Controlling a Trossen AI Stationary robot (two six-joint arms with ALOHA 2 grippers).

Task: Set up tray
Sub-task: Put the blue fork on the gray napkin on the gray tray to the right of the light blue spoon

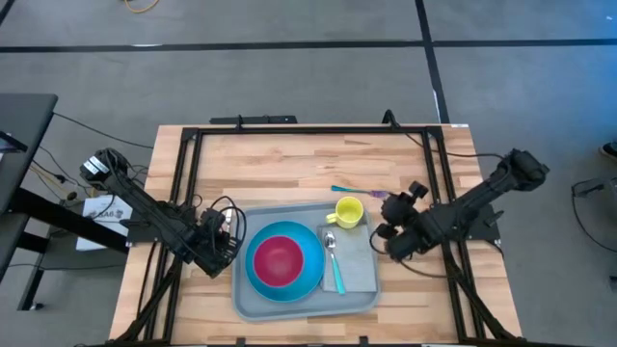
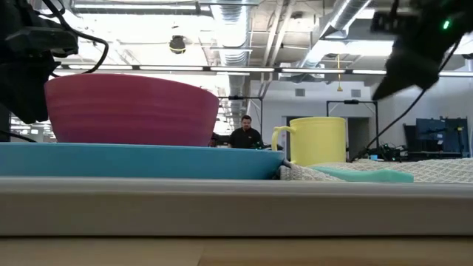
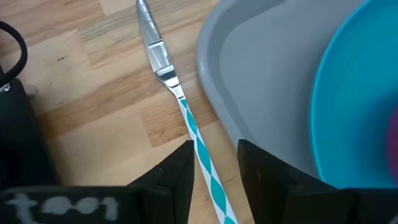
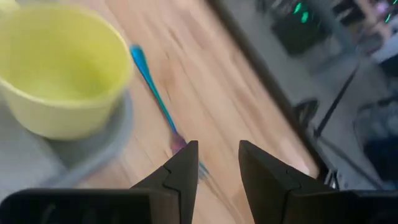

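The grey-blue tray (image 1: 246,304) lies at the table's near middle. On it are a blue plate (image 1: 310,241) with a red bowl (image 1: 278,260), a grey cloth (image 1: 359,265) bearing a teal-handled spoon (image 1: 334,260), and a yellow mug (image 1: 348,211). My left gripper (image 1: 224,243) is at the tray's left edge. It is open, its fingers either side of the teal-and-white handle (image 3: 199,140) of a knife (image 3: 165,62) lying flat on the wood. My right gripper (image 1: 384,236) is open, right of the mug (image 4: 59,68), near a teal-handled fork (image 4: 152,87).
The fork (image 1: 359,191) lies on bare wood beyond the tray's far right corner. Black frame rails run along the table's left, right and far sides. In the low view the tray's rim (image 2: 236,207) fills the foreground. A person sits in the room behind.
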